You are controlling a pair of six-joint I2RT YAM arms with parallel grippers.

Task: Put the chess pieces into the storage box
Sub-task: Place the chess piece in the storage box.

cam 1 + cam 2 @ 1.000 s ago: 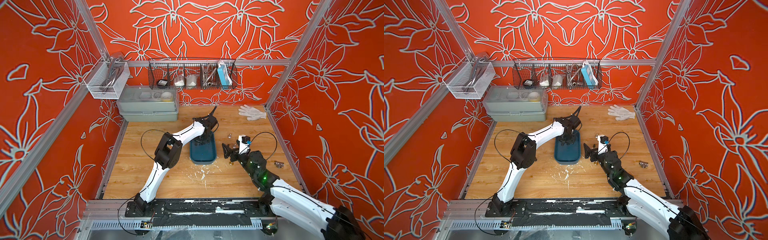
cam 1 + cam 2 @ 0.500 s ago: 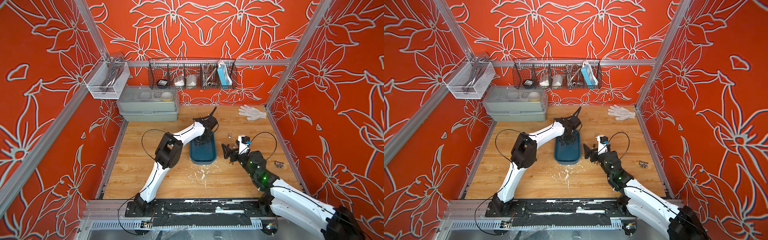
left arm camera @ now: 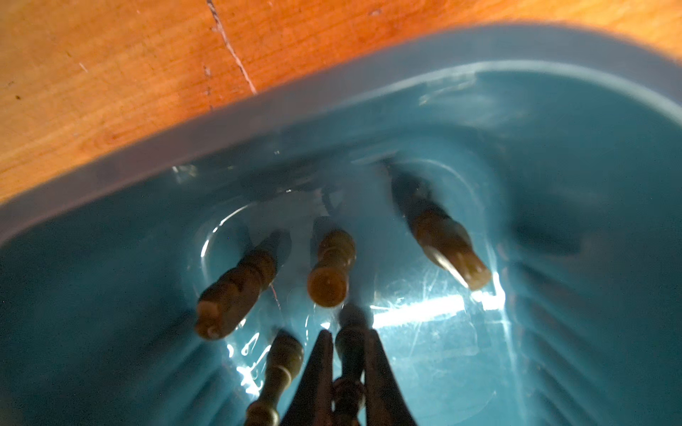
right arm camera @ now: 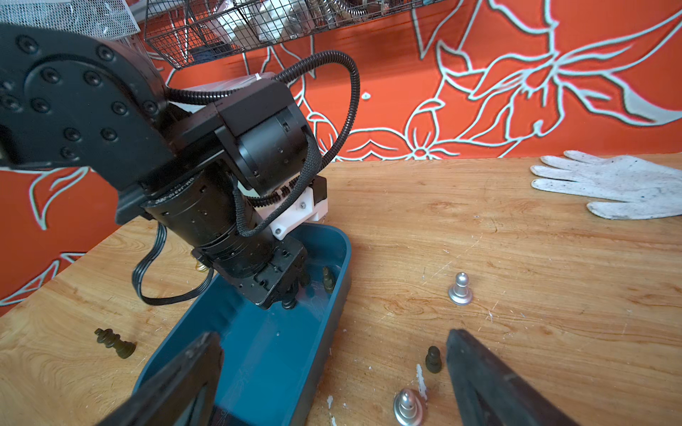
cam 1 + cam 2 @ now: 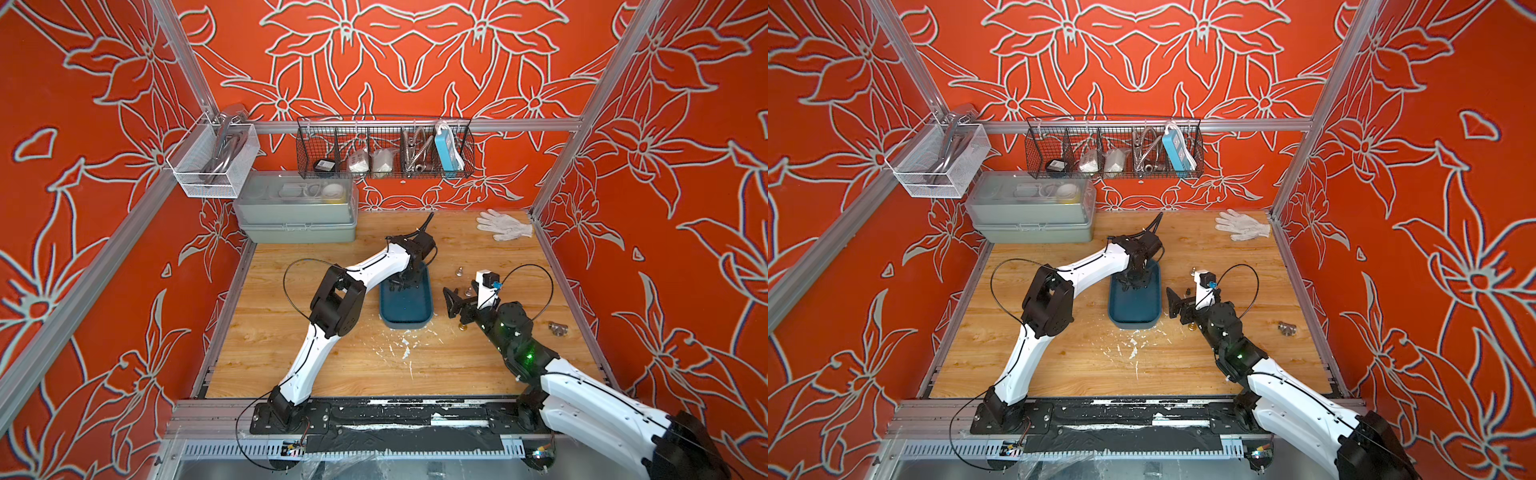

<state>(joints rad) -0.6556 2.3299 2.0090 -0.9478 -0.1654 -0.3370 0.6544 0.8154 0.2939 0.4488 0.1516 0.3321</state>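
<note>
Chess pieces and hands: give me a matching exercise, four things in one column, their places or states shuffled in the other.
1 left hand
2 right hand
3 white glove
4 silver pawn

A open, beside the storage box
B flat on the table's far corner
C shut on a dark piece inside the box
D upright on the table, outside the box

Pairs: 1-C, 2-A, 3-B, 4-D
</note>
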